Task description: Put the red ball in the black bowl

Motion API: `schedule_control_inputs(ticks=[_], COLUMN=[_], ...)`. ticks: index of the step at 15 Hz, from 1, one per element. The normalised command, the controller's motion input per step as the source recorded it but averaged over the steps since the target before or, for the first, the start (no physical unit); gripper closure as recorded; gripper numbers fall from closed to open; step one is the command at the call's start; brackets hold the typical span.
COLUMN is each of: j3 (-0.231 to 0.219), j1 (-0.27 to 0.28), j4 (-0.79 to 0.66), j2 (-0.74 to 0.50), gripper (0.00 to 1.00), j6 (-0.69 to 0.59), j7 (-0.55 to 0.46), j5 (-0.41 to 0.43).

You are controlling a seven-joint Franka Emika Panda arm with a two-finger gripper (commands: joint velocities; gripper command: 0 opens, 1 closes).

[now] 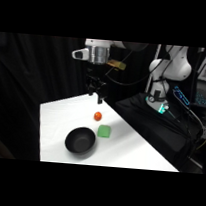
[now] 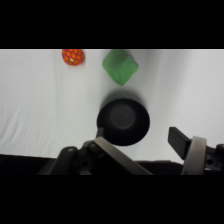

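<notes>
Above the table's far edge, upper centre of the side view, the gripper hangs with fingers spread, empty.
Red ball lies below it; black bowl lower left, green block right of the bowl.

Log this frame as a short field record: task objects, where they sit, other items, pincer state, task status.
red ball: on the white table, outside the bowl, free of the pincer
black bowl: on the table, nothing in it
green block: right of the bowl, beside the bowl's rim
pincer: raised above the table's far edge, open, holding nothing
task status: ball not yet picked up
</notes>
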Motion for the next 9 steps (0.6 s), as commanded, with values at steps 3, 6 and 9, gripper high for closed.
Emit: schedule_control_inputs(ticks=[3,6,9], j3=[0.006,-0.026,-0.061], j1=[-0.023,-0.054,-0.086], j4=[-0.01,-0.07,-0.14], j2=[-0.01,-0.06,-0.07], gripper=[0.00,0.00,0.00], j6=[0.00,0.06,0.15], j7=[-0.01,-0.01,-0.02], j5=[0.022,0.017,0.044])
